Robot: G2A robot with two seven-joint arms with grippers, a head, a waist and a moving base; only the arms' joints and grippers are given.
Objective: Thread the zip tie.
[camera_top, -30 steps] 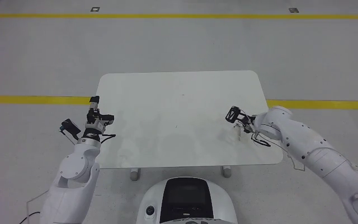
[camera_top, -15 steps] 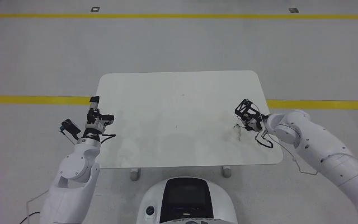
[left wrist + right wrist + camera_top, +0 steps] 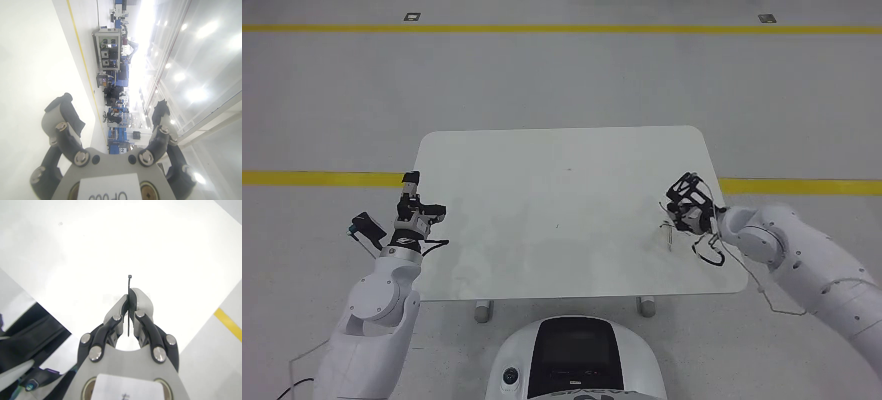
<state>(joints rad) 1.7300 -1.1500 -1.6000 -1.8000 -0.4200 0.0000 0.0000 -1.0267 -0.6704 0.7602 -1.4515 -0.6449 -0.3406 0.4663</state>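
At table (image 3: 562, 200) 3 o'clock: right gripper (image 3: 129, 294) pinching zip tie (image 3: 129, 283), head protruding; 9 o'clock: left gripper (image 3: 113, 101) wide.

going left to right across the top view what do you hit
left gripper at the table's left edge -> table -> right gripper near the table's right edge, shut on the zip tie

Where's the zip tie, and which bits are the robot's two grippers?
zip tie (image 3: 129, 285): right wrist view, strap just below its head.
right gripper (image 3: 129, 294): right wrist view, between its fingertips.
left gripper (image 3: 113, 100): left wrist view, gap between its fingertips.
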